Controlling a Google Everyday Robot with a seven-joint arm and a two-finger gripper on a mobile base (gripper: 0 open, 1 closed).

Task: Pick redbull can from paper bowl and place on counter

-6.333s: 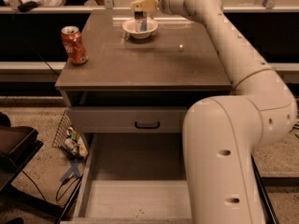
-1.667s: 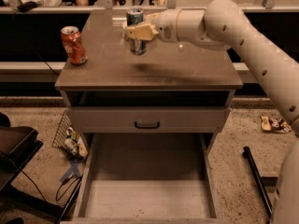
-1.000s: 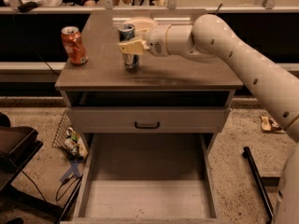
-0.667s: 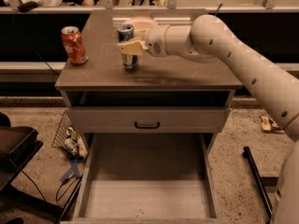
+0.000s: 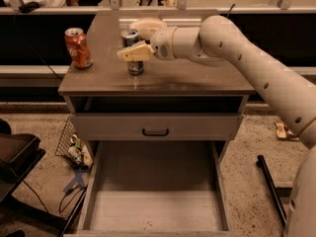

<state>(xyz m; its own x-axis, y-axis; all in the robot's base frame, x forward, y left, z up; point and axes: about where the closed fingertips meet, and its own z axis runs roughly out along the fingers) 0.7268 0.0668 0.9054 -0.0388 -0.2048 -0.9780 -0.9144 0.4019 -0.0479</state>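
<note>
The redbull can [image 5: 131, 36] stands upright on the counter [image 5: 192, 78], in front of and to the left of the paper bowl [image 5: 148, 24], which sits at the back of the top. My gripper [image 5: 133, 54] reaches in from the right and is open around the can's middle. One pale finger [image 5: 129, 55] crosses the can's front and the other is hidden behind it. The can's base appears to rest on the counter surface.
An orange soda can [image 5: 78, 47] stands at the counter's left edge. Below the top are a shut drawer [image 5: 155, 131] and a lower drawer [image 5: 155, 191] pulled out. A pale ledge with metal posts [image 5: 237, 6] runs behind. Clutter [image 5: 74, 149] lies on the floor at left.
The can left the bowl in my gripper, moved forward and left, and came down onto the counter. Over the last second gripper and can have barely moved.
</note>
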